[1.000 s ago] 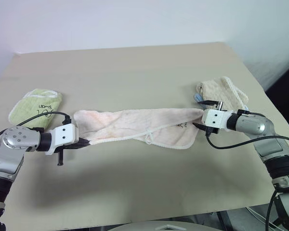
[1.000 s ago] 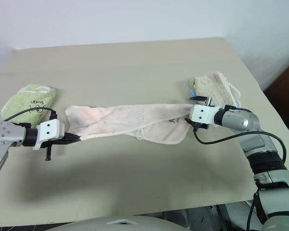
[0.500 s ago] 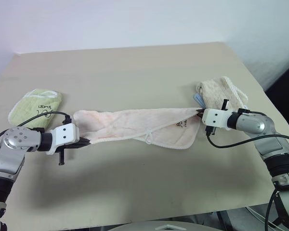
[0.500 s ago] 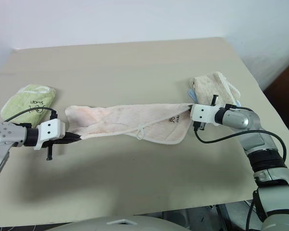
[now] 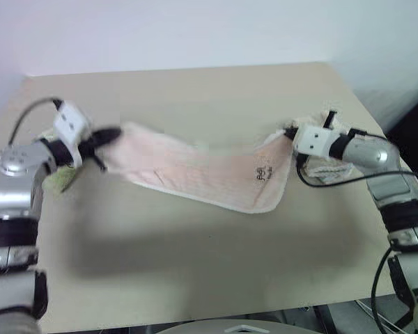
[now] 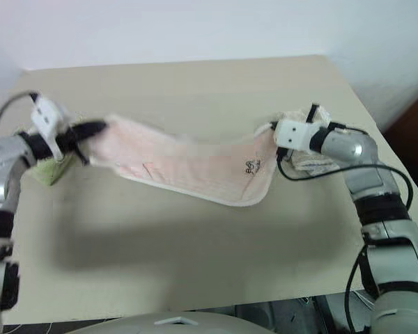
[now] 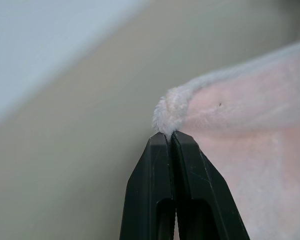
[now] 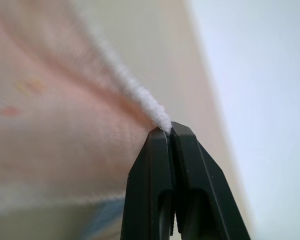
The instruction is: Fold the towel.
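The pale pink towel (image 5: 202,170) hangs stretched between my two grippers above the beige table (image 5: 195,271), sagging toward its lower right corner. Its dark logo (image 5: 263,174) faces me near the right end. My left gripper (image 5: 111,134) is shut on the towel's left end. In the left wrist view the black fingers (image 7: 157,170) pinch a fluffy corner of the towel (image 7: 230,115). My right gripper (image 5: 287,132) is shut on the right end, and its fingers (image 8: 182,160) clamp the towel's whitish edging (image 8: 125,82).
A light green towel (image 6: 52,170) lies at the table's left side, mostly hidden behind my left arm. A cream ribbed towel (image 6: 310,163) lies at the right, behind my right arm. The table's right edge runs close beside that arm.
The right gripper closed on the towel's right end. Both grippers then rose and moved away from me, lifting the towel off the table, and the left wrist turned.
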